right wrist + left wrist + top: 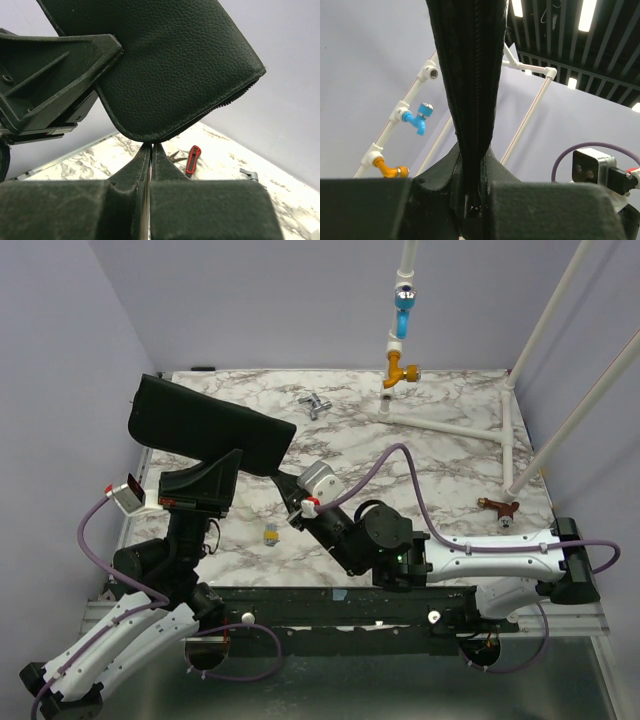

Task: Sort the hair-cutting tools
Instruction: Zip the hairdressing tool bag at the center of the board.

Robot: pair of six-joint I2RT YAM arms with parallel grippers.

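Note:
A black zippered pouch (205,425) hangs above the table's left side. My left gripper (228,462) is shut on the pouch's lower edge, and in the left wrist view (472,155) the pouch's zipper seam (470,75) runs up between the fingers. My right gripper (288,483) is shut at the pouch's rounded corner (150,135), with its tips (151,146) touching the zipper edge. A thin pale sliver shows between its pads. No black comb is in view. A small silver metal item (315,405) lies at the back; I cannot tell if it is the scissors.
A red-handled tool (192,159) lies on the marble beyond my right fingers, with a grey piece (248,173) to its right. A brown-red tap is at the right. A small yellow item (270,535) lies near the front. A white pipe frame (450,428) with blue and orange taps stands at the back right.

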